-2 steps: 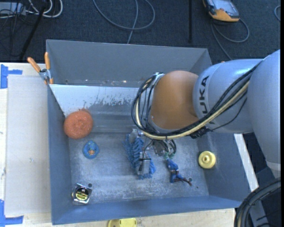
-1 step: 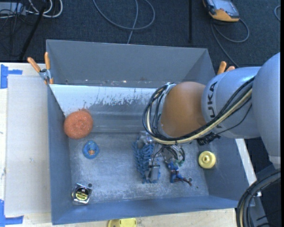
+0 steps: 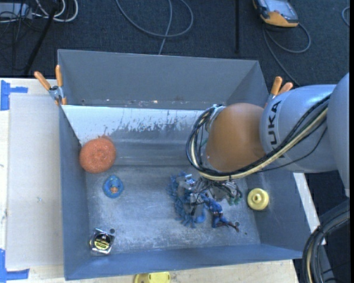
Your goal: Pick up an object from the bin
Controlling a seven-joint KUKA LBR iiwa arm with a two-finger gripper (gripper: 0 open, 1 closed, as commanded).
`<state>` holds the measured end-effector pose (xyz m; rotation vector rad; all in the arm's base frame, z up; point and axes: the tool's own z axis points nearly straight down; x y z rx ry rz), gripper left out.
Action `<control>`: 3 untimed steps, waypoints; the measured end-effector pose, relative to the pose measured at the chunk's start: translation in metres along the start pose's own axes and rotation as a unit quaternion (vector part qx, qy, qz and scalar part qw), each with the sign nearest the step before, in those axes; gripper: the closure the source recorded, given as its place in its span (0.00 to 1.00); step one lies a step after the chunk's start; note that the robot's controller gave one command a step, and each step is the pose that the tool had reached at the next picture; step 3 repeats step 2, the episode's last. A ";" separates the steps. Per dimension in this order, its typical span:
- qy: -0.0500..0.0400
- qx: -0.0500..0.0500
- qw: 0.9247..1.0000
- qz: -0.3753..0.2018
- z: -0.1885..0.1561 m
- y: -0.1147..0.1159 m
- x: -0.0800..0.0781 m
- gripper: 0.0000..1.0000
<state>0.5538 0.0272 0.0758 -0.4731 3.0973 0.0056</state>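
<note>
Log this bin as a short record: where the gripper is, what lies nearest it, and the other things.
bin: grey metal bin, arm in from the right
gripper: gripper low, right of middle, over the blue tangled thing
right of gripper: yellow round knob, apart from it
left side: orange rough ball
in front of ball: small blue disc, orange centre
near-left corner: black and yellow thing, perhaps a tape measure
</note>
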 end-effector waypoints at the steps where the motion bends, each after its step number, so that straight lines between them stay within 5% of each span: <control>1: 0.000 0.000 1.000 0.001 0.000 0.000 0.000 1.00; 2: 0.004 0.001 1.000 -0.003 -0.141 0.010 0.015 1.00; 3: 0.004 0.001 1.000 -0.003 -0.141 0.010 0.015 1.00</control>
